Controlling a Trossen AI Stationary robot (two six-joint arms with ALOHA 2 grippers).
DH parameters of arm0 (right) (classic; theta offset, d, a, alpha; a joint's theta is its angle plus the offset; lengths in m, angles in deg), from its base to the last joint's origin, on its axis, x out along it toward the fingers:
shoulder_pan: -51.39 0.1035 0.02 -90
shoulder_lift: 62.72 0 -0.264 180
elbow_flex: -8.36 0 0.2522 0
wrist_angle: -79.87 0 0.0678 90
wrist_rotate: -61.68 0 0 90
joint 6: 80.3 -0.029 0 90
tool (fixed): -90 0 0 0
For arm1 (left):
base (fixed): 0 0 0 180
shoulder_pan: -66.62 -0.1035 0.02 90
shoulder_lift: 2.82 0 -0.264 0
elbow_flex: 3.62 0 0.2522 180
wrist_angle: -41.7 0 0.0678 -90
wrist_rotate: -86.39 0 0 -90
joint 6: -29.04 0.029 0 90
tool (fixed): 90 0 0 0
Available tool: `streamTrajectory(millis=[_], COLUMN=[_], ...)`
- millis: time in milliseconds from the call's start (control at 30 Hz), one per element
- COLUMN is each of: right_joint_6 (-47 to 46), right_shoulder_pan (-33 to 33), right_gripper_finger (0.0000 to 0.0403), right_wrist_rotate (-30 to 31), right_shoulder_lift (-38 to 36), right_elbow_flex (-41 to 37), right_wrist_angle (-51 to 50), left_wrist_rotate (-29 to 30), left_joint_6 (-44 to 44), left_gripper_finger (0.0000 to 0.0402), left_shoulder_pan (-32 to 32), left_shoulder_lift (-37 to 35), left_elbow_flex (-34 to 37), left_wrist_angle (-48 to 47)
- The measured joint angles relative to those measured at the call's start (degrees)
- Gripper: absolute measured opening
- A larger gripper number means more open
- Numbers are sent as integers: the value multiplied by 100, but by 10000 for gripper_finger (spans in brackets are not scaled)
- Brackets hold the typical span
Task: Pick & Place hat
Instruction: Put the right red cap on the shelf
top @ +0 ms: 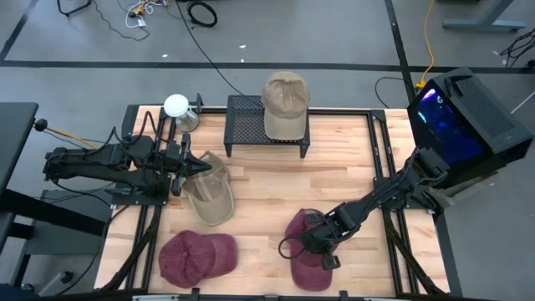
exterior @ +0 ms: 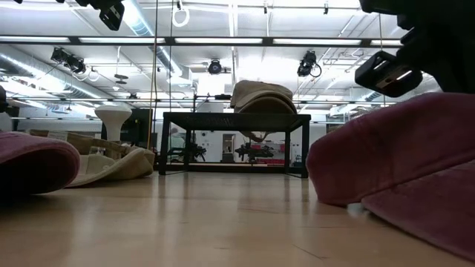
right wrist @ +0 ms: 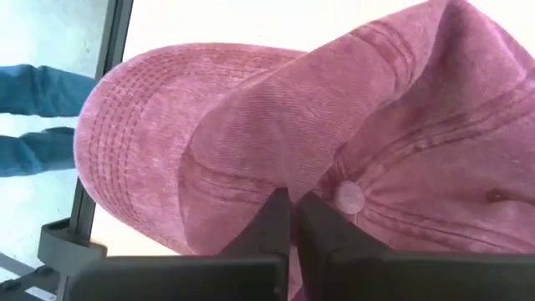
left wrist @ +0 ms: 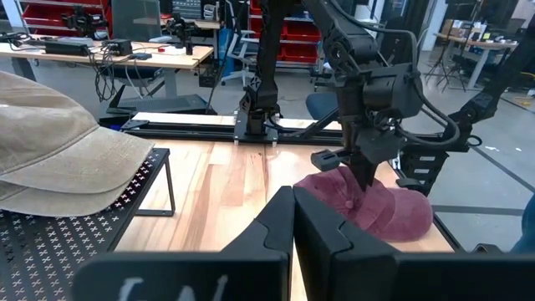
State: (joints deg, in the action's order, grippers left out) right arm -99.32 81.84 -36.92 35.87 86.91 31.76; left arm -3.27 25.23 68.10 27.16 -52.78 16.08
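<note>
I am working the maroon hat (top: 308, 242) lying at the near right of the table (top: 267, 180), crown up with its brim pointing toward the table's front edge, and I am pinching the cloth of its crown with the right gripper (top: 311, 236); in the right wrist view the two dark fingers (right wrist: 322, 234) are pressed almost together just beside the top button (right wrist: 349, 197), with a fold of corduroy bunching between them, so I judge the grip to be on the fabric itself rather than around the whole cap, which suits something soft that has no rigid edge to clamp. The arm is reaching in low from the right side so the fingers come down onto the highest part of the crown. The likely destination, I am guessing, is the black mesh stand (top: 251, 124) at the far side of the table, where a tan hat (top: 285, 102) is already sitting on top. A second tan hat (top: 211, 191) is lying at the left, and the left gripper (top: 203, 167) is hovering at its far edge with its fingers drawn together; I cannot tell whether they are holding any of its cloth. Another maroon hat (top: 196, 256) is resting at the near left, well apart from mine, and a white knob-topped object (top: 177, 106) is standing at the far left corner
</note>
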Motion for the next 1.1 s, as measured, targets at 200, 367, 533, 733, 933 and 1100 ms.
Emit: streamTrajectory(millis=[200, 367, 533, 733, 933, 1100], right_joint_6=[23, 148, 441, 1116, 1863, 2292], right_shoulder_pan=[0, 0, -27, -197, -425, -645], right_gripper_finger=[6, 4, 2, 1, 0, 0], right_wrist_rotate=[6, 15, 102, 468, 987, 1309], right_shoulder_lift=[0, 3, 4, 4, 4, 4], right_elbow_flex=[0, 56, 402, 989, 1313, 1322], right_wrist_angle=[160, 174, 123, 41, 62, 143], left_wrist_rotate=[0, 0, 0, 0, 0, 0], left_joint_6=[2, 0, 2, 1, 3, 2], left_gripper_finger=[14, 14, 14, 14, 14, 14], left_shoulder_pan=[0, -2, -2, -2, 0, 0], left_shoulder_lift=[2, 1, 2, 0, 1, 0], left_elbow_flex=[0, -1, 0, 0, 0, 0], left_wrist_angle=[-2, -1, 0, 0, -1, 0])
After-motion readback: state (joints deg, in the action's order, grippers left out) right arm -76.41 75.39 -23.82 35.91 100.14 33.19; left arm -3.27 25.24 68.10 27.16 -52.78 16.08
